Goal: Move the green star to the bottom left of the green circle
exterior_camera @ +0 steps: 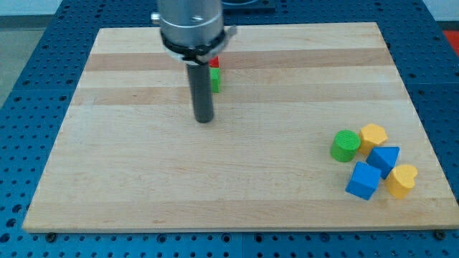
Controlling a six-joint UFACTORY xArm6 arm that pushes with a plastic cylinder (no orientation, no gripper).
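Observation:
My tip [204, 119] rests on the wooden board [143, 179] in the upper middle of the view. A green block [215, 79], mostly hidden behind the rod, shows just right of it; its shape cannot be made out. A red block [214, 63] peeks out above it, also mostly hidden. The green circle [345, 145] stands at the view's right, far from the tip.
Next to the green circle sit a yellow hexagon-like block [374, 135], a blue triangle-like block [385, 159], a blue cube [363, 180] and a yellow heart [402, 180]. The board's edges meet a blue perforated table [29, 107].

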